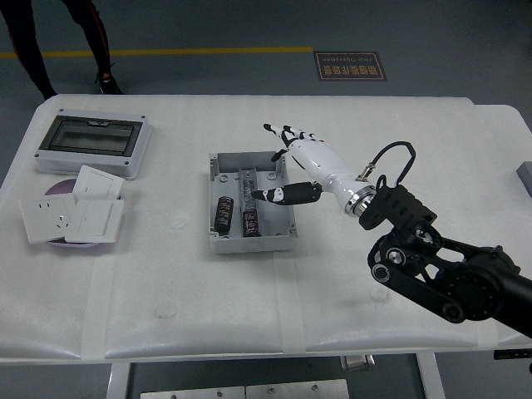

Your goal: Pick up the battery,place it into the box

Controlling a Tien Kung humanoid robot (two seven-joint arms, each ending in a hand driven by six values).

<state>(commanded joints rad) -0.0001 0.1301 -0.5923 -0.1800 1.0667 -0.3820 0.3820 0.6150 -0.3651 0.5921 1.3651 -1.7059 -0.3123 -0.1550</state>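
A grey open box (285, 231) sits in the middle of the table. Two black cylindrical batteries lie inside it: one (224, 212) at the left, one (249, 223) near the centre rail. My right hand (281, 165), white with black fingertips, hovers over the box's right side with its fingers spread and holds nothing. The thumb points toward the centre battery. The left arm is out of view.
A grey enclosure with a dark clear lid (91, 143) stands at the back left. White wall sockets and switch plates (71, 216) lie on a purple disc at the left. A person's legs (91, 37) show beyond the far edge.
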